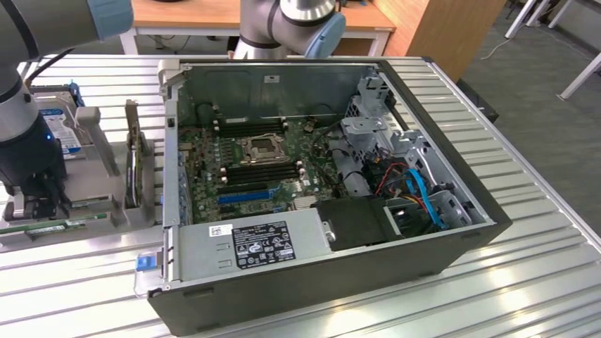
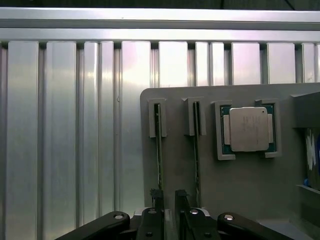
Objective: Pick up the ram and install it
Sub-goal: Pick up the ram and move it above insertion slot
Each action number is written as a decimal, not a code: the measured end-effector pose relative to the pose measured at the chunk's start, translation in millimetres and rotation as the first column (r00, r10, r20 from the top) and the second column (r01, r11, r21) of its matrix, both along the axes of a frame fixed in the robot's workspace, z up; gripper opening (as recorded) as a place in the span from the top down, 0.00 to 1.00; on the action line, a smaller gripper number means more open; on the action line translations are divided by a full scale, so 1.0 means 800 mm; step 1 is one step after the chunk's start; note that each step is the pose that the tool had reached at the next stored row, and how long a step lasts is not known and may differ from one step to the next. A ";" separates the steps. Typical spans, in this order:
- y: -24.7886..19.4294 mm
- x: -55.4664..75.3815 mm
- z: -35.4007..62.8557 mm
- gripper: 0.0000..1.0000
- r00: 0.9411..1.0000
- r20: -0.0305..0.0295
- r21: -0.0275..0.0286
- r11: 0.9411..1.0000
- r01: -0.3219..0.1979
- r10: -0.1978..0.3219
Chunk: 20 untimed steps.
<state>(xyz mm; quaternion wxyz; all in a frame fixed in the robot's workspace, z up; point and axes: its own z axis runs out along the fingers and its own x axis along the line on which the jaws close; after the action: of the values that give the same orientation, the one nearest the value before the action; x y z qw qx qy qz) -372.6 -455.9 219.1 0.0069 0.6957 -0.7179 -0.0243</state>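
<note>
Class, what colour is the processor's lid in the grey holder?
The processor's lid is silver, on a green board; clearest in the wrist view.

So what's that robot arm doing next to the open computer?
The robot arm has its gripper down low over a grey holder that sits beside the open computer case. Two RAM sticks stand on edge in the holder, next to a processor chip. The gripper's jaws are apart and close to the sticks, with nothing held. Both sticks sit in their holder slots, so none has been picked up yet.
</note>
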 end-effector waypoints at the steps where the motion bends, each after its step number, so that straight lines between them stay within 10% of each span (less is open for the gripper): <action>1: -0.0006 0.000 0.000 0.76 1.000 0.000 0.000 1.000 0.000 0.000; 20: -0.0036 0.000 -0.008 0.76 1.000 0.000 0.000 1.000 0.000 0.000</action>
<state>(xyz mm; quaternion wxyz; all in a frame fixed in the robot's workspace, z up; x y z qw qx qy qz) -372.6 -458.8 213.0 0.0069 0.6957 -0.7179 -0.0243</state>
